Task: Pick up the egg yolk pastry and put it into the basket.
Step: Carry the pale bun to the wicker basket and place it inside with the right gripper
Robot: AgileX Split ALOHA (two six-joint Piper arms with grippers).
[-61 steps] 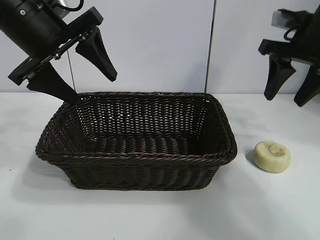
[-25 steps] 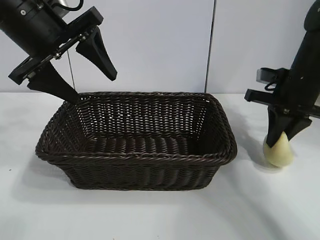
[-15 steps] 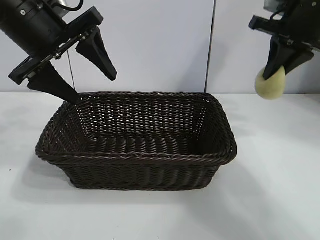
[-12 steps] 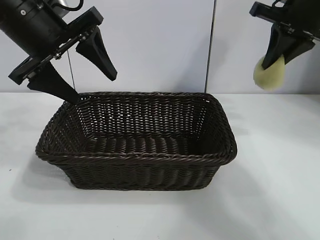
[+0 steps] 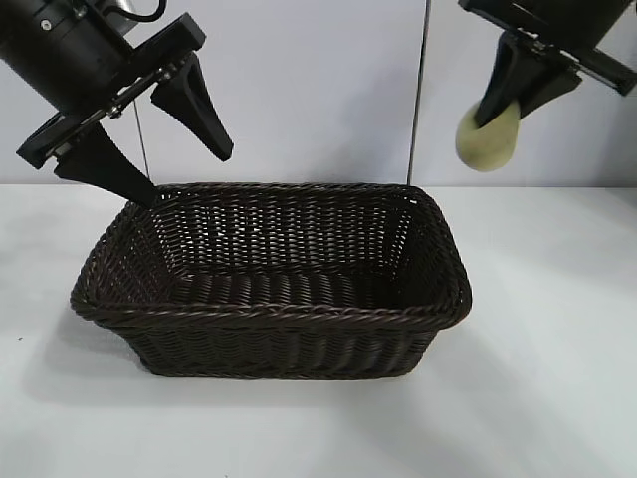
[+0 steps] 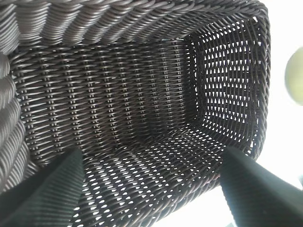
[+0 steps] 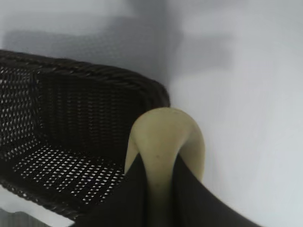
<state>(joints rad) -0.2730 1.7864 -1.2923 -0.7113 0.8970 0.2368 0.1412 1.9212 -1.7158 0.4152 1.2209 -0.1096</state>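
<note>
The pale cream-yellow egg yolk pastry [image 5: 488,136] hangs high in the air, edge-on, pinched in my right gripper [image 5: 498,112], just right of and above the basket's right end. In the right wrist view the pastry [image 7: 163,137] is squeezed between the two black fingers [image 7: 130,194], with the basket [image 7: 71,109] below and beside it. The dark brown wicker basket [image 5: 269,317] stands in the middle of the white table. My left gripper [image 5: 184,174] hovers open over the basket's back left corner, holding nothing. Its wrist view looks down into the basket [image 6: 118,94].
White table [image 5: 537,398] all round the basket, a pale wall behind. A thin dark vertical seam [image 5: 418,95] runs down the wall behind the basket's right end.
My right gripper has carried the pastry further left and slightly up, towards the basket. The left arm and the basket have not moved.
</note>
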